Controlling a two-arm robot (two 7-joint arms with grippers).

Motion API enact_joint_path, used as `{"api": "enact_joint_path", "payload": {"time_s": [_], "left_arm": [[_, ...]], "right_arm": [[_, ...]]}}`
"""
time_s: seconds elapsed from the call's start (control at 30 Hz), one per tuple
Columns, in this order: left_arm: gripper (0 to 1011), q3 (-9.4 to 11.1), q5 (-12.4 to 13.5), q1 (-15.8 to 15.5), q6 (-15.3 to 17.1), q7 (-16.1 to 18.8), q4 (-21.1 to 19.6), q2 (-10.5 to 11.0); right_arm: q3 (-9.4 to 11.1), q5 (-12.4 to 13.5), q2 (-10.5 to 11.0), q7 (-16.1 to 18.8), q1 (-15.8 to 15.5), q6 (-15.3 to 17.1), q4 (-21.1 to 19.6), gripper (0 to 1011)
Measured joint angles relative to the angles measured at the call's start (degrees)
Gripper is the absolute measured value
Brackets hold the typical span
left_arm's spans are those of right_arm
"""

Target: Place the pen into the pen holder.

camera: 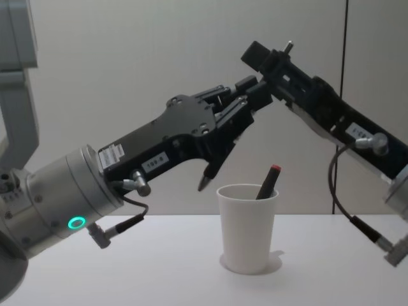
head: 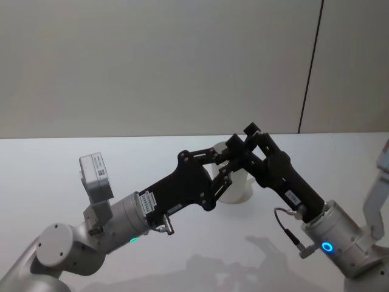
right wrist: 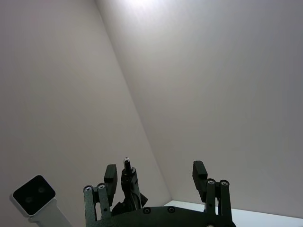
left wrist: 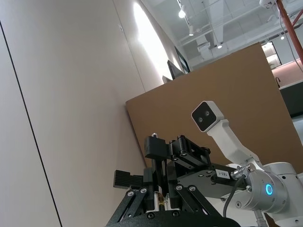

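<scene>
The white pen holder [camera: 248, 223] stands on the table in the chest view, and in the head view the pen holder [head: 240, 185] lies behind both grippers. My left gripper [camera: 237, 111] hangs above and to the left of it, shut on a dark pen [camera: 207, 175] whose tip points down beside the rim. The left wrist view shows the pen [left wrist: 161, 198] between the fingers. My right gripper [camera: 255, 70] is open, high over the cup and close around the left gripper's fingertips. Its fingers [right wrist: 199, 170] stand wide apart.
A red-capped pen [camera: 268, 182] leans inside the cup. The white table [head: 61, 158] spreads to both sides, with a plain wall behind it. Both arms cross above the cup, their wrist cameras [head: 97, 173] sticking out.
</scene>
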Motion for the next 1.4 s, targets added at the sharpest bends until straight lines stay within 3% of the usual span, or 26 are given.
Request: {"api": "enact_joint_path", "payload": {"time_s": [1.4], "left_arm": [[171, 0.0, 0.0, 0.0, 0.0, 0.0, 0.0, 0.0]], "right_arm": [[-0.78, 0.99, 1.76, -2.14, -2.69, 0.49, -4.52, 1001]]}}
